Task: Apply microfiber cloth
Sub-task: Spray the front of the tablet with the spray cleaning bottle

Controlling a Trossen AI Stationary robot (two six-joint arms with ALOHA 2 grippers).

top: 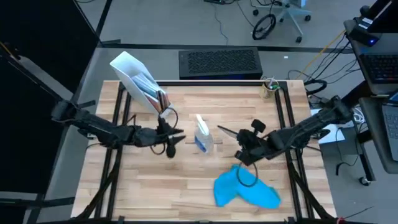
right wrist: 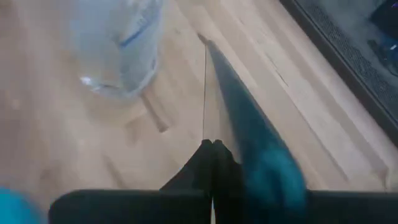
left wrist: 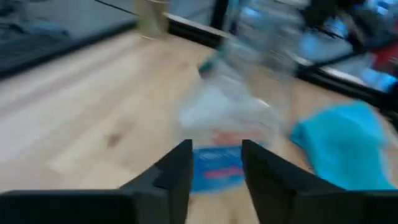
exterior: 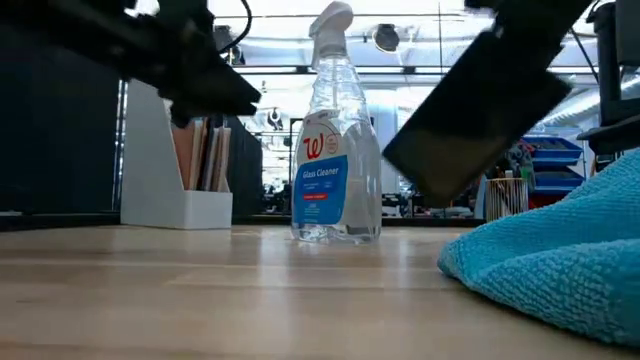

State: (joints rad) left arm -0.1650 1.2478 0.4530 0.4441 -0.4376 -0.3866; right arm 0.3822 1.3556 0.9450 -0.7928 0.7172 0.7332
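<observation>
The microfiber cloth [top: 246, 189] lies crumpled on the table [top: 149, 186] at lower right of centre in the high view. Just above it, the right gripper [right wrist: 211, 146] is clamped on the dark tablet [right wrist: 249, 137], holding it tilted. The left gripper [left wrist: 214, 162], left of the spray bottle [top: 203, 134], has its fingers parted and empty.

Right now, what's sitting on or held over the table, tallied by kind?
Spray bottle: 1
Microfiber cloth: 1
Tablet, gripped in the right hand: 1
White file holder: 1
Pencil cup: 1
Total: 5
</observation>
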